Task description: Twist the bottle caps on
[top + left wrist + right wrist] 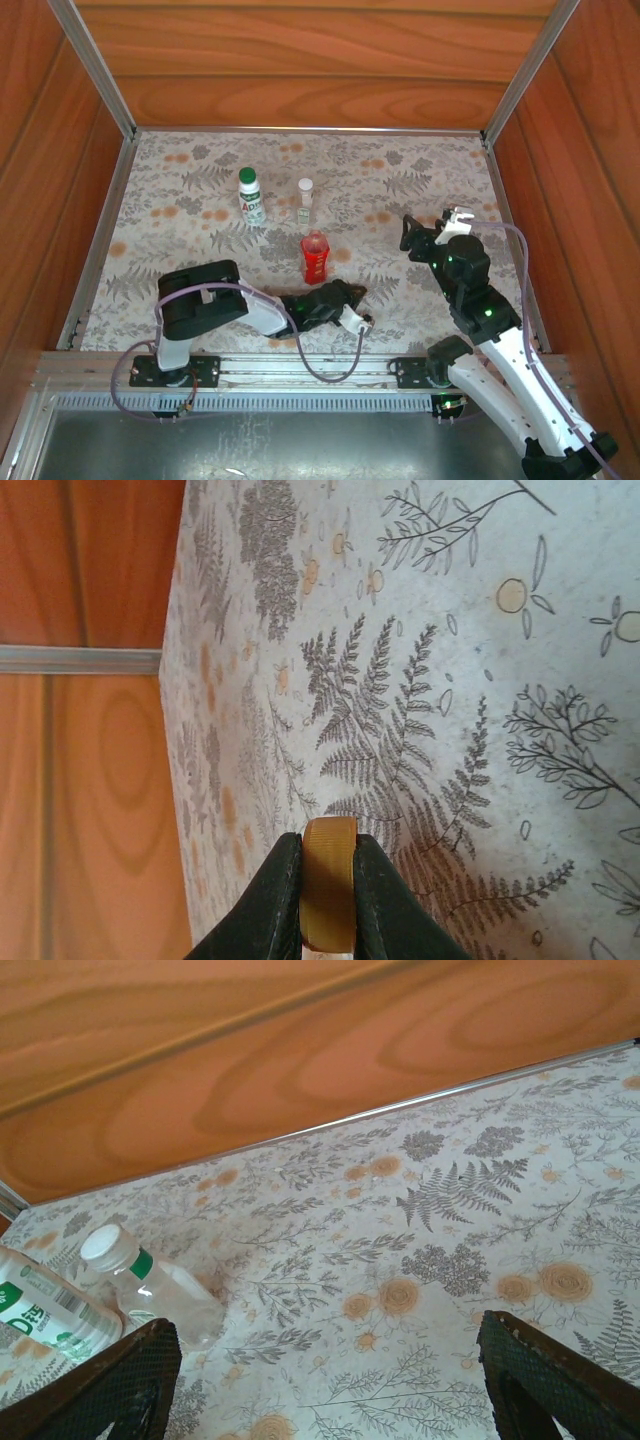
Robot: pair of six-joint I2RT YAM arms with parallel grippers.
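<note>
While my left hand (328, 850) pinches the small round orange plastic cap (328, 900), a green cap (247, 175) and a white cap (305, 185) look screwed on; the red plastic bottle (314, 257) nearby looks uncapped, my right hand (328, 1330) wide open, empty

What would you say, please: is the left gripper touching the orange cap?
Touching. In the left wrist view the left gripper pinches the orange cap with no gap.

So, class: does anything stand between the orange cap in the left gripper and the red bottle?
Nothing visible does. Top view: bare mat separates the left gripper, shut on the orange cap, from the red bottle; the white bottle and clear bottle stand farther back.
</note>
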